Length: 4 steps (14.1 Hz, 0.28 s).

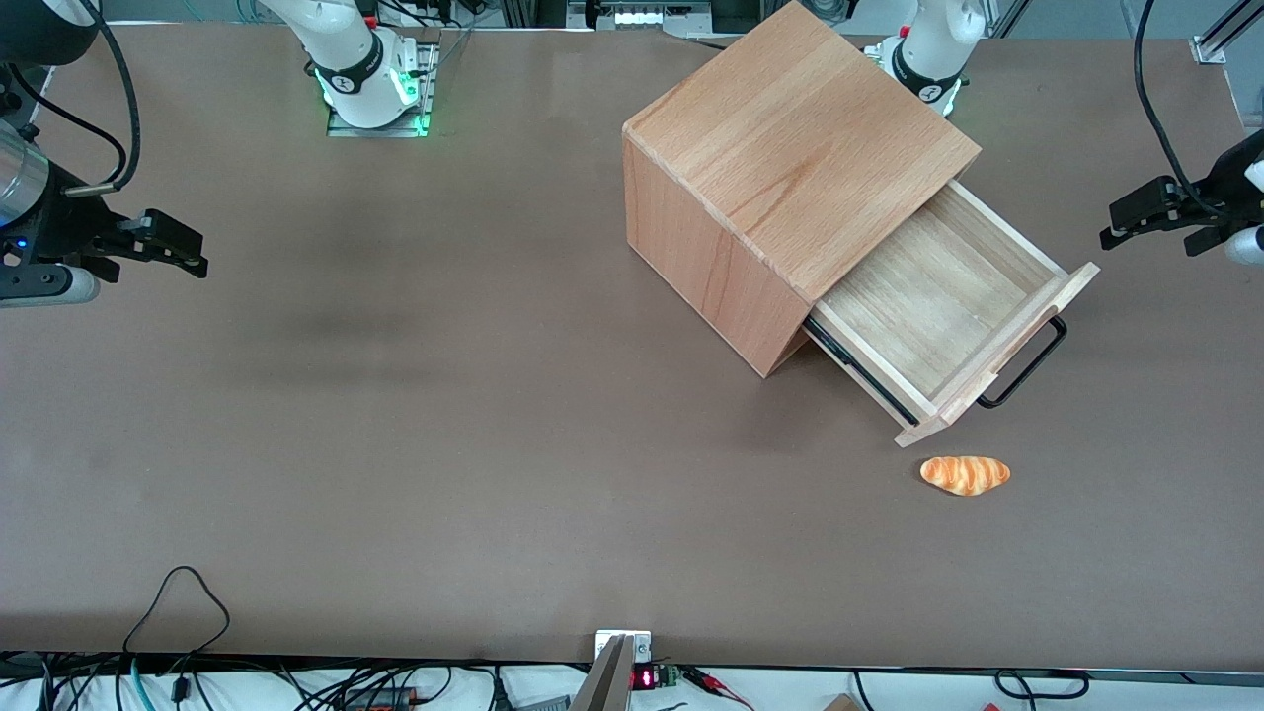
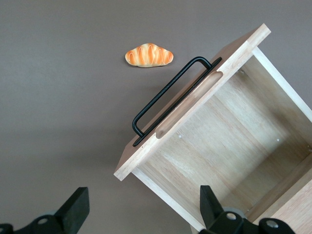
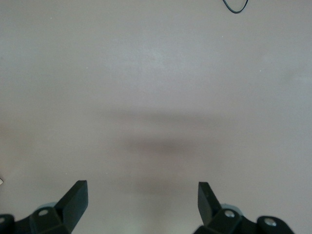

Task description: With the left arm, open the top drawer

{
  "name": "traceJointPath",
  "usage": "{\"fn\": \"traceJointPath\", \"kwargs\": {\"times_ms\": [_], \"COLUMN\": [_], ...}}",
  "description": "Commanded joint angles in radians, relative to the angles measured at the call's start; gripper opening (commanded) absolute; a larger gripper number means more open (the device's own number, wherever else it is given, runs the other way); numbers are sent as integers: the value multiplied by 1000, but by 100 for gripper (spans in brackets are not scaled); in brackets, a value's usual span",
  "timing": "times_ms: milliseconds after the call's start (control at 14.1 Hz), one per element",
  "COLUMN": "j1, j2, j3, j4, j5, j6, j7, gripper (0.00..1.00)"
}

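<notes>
Now top drawer [image 1: 943,301] pulled out, handle [image 1: 1032,363] free; fingers [image 2: 75,210] spread wide, empty, well clear above table edge.

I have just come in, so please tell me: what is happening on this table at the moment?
The top drawer of the wooden cabinet is pulled out and looks empty. The left arm's gripper hangs open above the table beside the drawer, holding nothing. A toy croissant lies on the table, nearer the front camera than the handle.

Matt beech-wood top drawer [image 1: 943,301]
</notes>
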<state>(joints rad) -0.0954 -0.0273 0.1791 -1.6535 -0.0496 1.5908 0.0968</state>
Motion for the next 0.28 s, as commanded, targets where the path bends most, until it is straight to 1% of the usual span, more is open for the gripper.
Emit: {"fn": "traceJointPath", "kwargs": {"times_ms": [0,212], "j1": [-9,-9], "j2": [9,13], "j3": [7,8], "j4": [20,21], "j5": [31,31], "j6": [-11,-12], "j7": [-38,-42], "gripper": [100,100]}}
